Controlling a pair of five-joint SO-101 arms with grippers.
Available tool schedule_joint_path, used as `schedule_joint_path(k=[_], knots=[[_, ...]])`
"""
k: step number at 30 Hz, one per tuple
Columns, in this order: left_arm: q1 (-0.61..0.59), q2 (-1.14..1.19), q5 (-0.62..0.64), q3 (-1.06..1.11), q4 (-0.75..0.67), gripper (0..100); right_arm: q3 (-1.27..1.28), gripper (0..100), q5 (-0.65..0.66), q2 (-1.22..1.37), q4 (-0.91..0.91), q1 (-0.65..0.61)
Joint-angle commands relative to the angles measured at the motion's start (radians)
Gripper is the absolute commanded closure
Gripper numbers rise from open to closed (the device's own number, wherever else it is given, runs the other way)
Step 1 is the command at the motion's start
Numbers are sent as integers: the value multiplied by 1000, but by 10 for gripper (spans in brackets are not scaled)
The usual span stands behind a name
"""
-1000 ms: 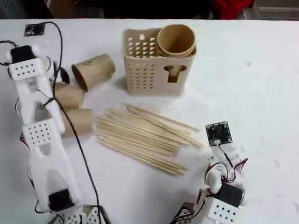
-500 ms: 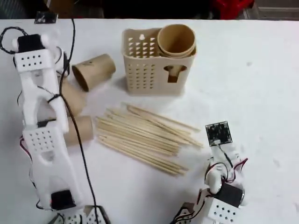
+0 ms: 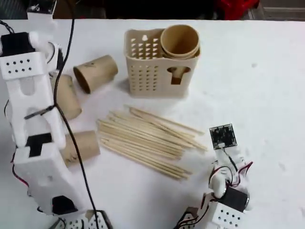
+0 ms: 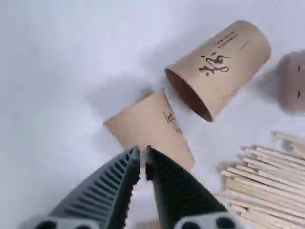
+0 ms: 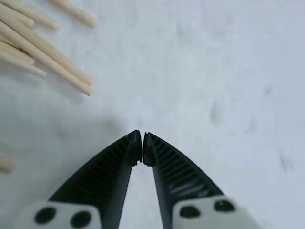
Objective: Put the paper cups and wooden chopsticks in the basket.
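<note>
A beige slotted basket stands at the back of the table with nested paper cups upright inside it. Three more cups lie on their sides to its left: one near the basket, one beside the left arm, and one closer to the front. Wooden chopsticks lie in a loose pile mid-table. My left gripper is shut and empty, its tips just short of a lying cup, with another cup beyond. My right gripper is shut over bare table, away from the chopstick ends.
The right arm sits folded at the front right, its small black board next to the chopstick pile. A black cable hangs along the left arm. White tabletop stretches to the right of the basket.
The left arm has swung up and toward the far edge. The front cup has rolled nearer the table's front and the middle cup has turned. The right arm is still.
</note>
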Motion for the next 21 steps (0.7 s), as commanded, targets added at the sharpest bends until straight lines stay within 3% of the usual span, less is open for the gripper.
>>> schedule_joint_path(k=[1, 6, 10, 18, 21], knots=[[-10, -101, -20, 63, -2, 858, 6, 978, 9, -8, -19, 8], [-18, -124, -77, 186, 3, 859, 6, 978, 9, -8, -18, 10], [-91, -285, -149, 364, 3, 865, 6, 978, 9, -8, -18, 7], [-219, -872, -528, 1128, -158, 860, 6, 978, 9, -8, -18, 7], [-272, -1036, -543, 1364, -192, 813, 6, 978, 9, -8, -18, 7]])
